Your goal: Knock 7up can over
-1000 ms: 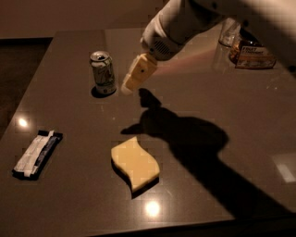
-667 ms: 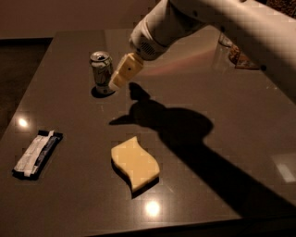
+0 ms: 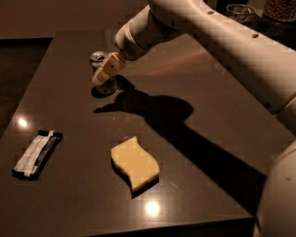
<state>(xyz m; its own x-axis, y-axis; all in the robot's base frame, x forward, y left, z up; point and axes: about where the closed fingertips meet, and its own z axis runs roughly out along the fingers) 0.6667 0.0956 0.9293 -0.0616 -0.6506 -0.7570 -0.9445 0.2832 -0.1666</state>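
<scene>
The 7up can (image 3: pixel 102 84) stands upright at the far left of the dark table (image 3: pixel 208 129). Its silver top shows at the back and its lower body shows below the gripper. My gripper (image 3: pixel 102 74), with pale yellow fingers, reaches from the upper right and sits right in front of the can, covering its middle. It looks to be touching or nearly touching the can.
A yellow wavy sponge (image 3: pixel 135 163) lies at the table's front middle. A black and white wrapped snack bar (image 3: pixel 36 154) lies at the front left. Glass jars (image 3: pixel 240 11) stand at the far right behind my arm. The table edge runs along the left and front.
My arm has swung left across the table. The gripper has moved from right of the can to directly in front of it. The can still stands upright.
</scene>
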